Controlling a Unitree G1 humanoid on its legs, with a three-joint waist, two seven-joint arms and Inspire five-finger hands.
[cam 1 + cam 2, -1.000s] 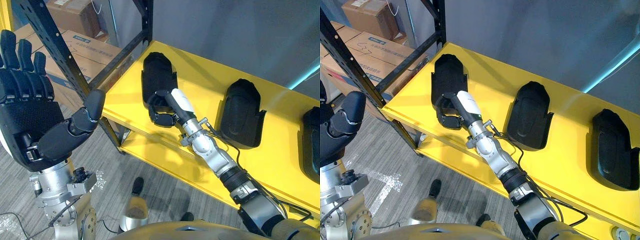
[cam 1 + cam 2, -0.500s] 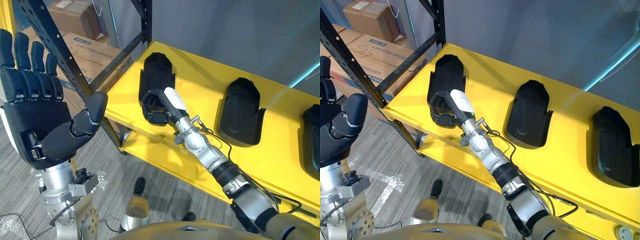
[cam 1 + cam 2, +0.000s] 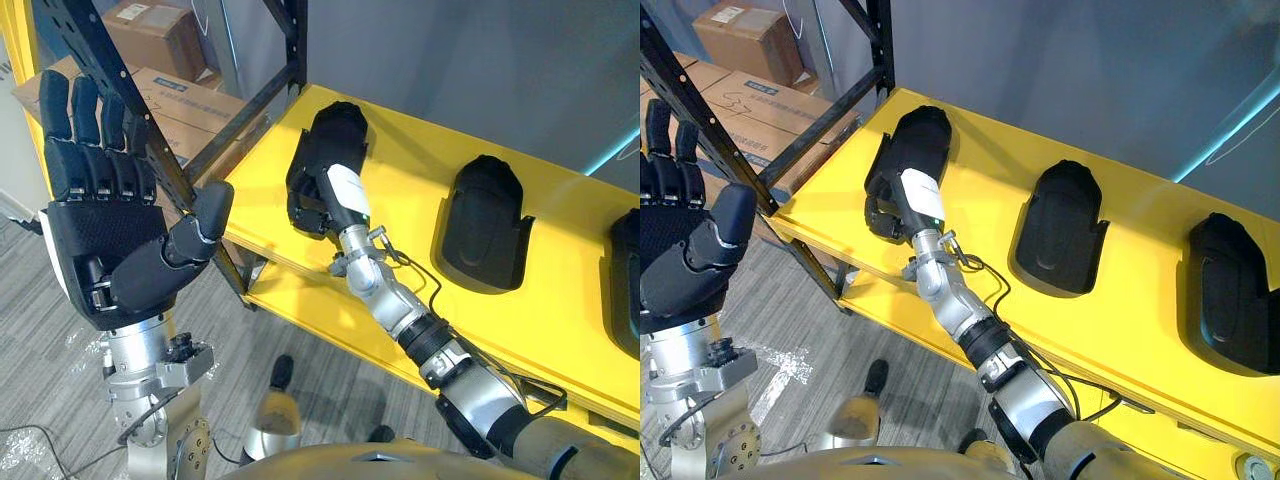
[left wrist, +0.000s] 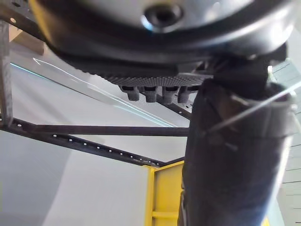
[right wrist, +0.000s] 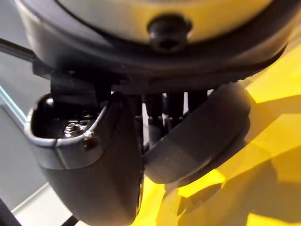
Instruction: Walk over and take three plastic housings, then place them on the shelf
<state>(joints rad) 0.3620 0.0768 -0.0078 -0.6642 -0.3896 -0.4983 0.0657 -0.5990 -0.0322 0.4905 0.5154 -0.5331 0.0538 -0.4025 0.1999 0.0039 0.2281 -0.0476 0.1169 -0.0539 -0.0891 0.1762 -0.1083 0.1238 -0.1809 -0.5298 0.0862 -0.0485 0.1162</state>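
At the far left of the head views, the left hand (image 3: 95, 235) is held up above the grey floor (image 3: 40, 330), palm turned toward the camera, its fingers straight and spread slightly and its thumb angled out to the side; nothing is held in it. Just behind it a black rack upright (image 3: 80, 25) is seen slanting down toward the near corner of the shelf, and beyond that upright brown cardboard boxes (image 3: 745, 35) are stacked on the floor. Further right, the yellow shelf (image 3: 400, 190) is seen carrying three black plastic housings, set well apart from one another in a row. The leftmost housing (image 3: 338, 135) lies flat near the shelf's left end, slightly turned against the other two, and its near end is gripped by the right hand (image 3: 325, 200): the dark fingers are curled round the housing's edge (the back of the hand, with its white cover, faces up), while the silver arm reaches in from the lower right across the shelf's front lip. In the right wrist view, the thumb and fingers are shown closed together over the yellow surface. The middle housing (image 3: 483, 225) lies flat and untouched near the shelf's centre, and the third housing (image 3: 1230, 290) lies at the right end
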